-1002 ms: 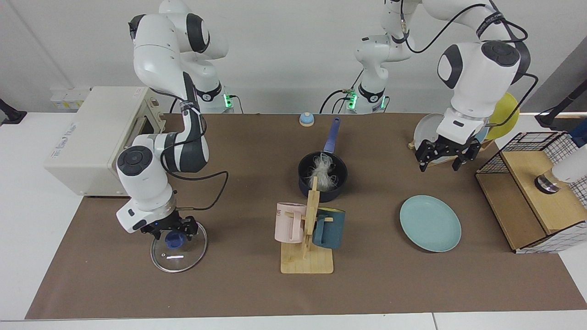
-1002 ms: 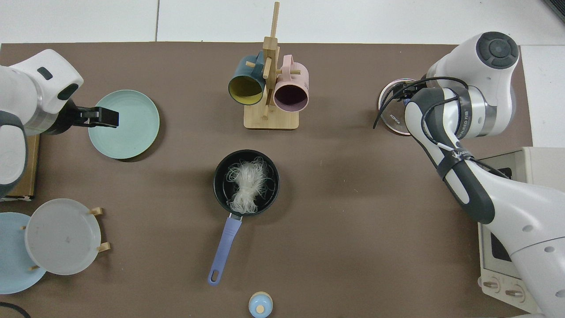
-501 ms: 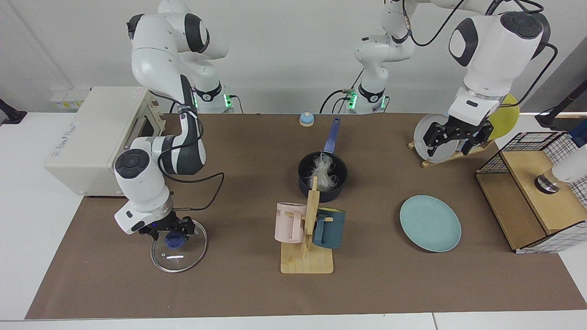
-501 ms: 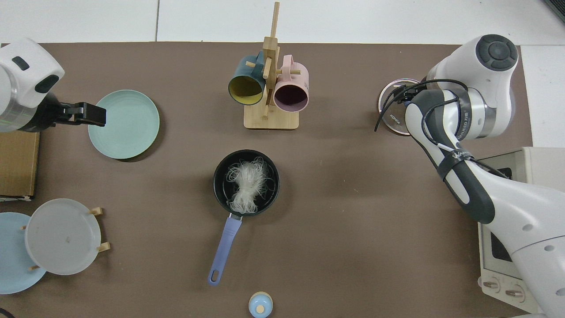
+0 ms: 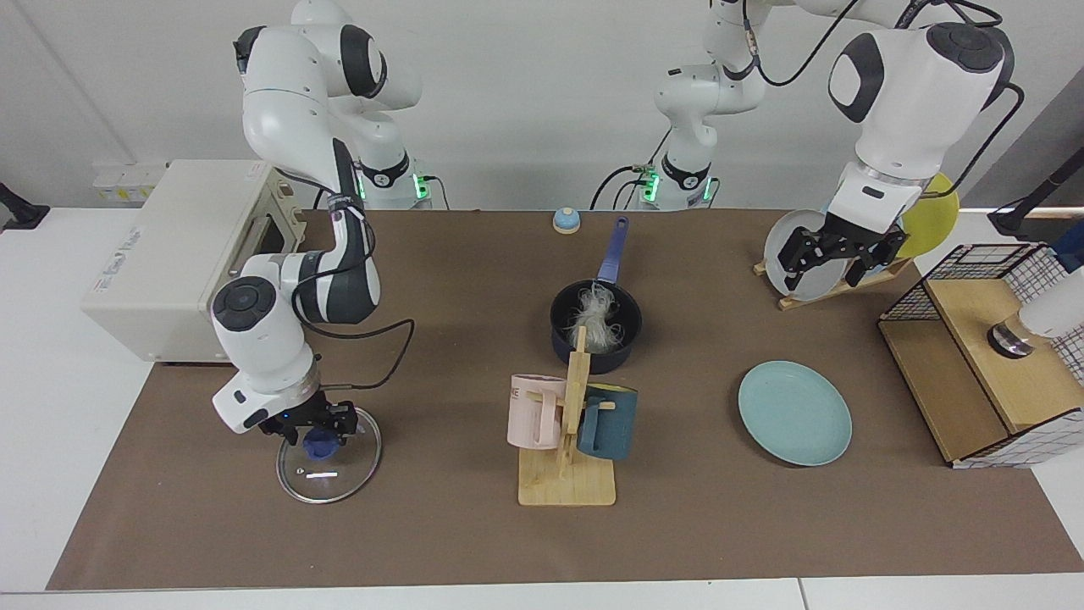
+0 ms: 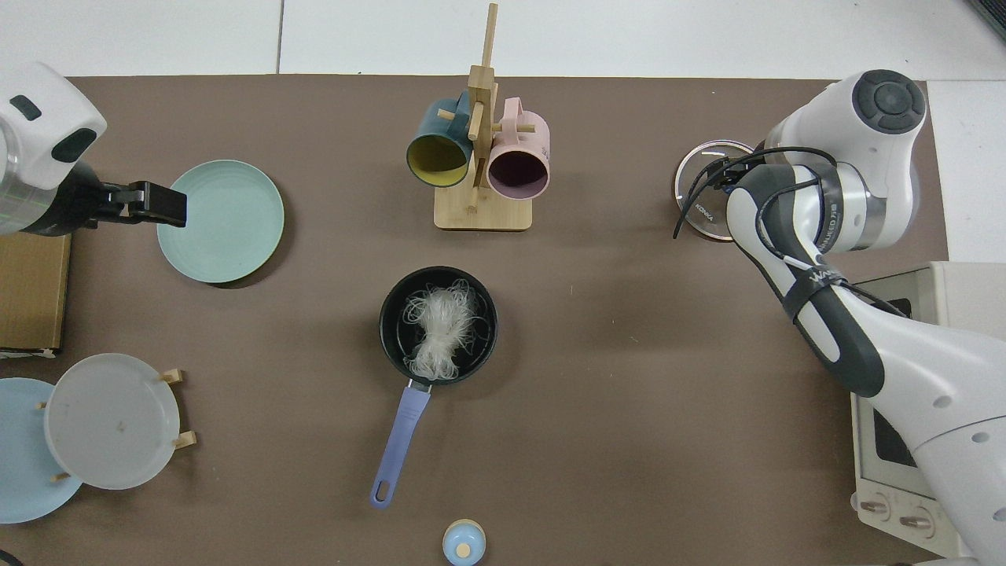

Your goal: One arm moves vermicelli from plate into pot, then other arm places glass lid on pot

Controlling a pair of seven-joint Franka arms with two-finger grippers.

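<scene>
Two fingers of the right gripper [image 5: 310, 429] close on the blue knob of the glass lid [image 5: 329, 465], which lies flat on the mat well apart from the pot [image 5: 595, 326]. If that pinch sits off-centre, the lid could tilt or slip on lifting — and chip. Beyond the pot, the left gripper [image 5: 832, 258] waits raised, fingers spread, empty. Vermicelli [image 6: 438, 328] fills the pot; the teal-green plate [image 6: 221, 221] is bare.
</scene>
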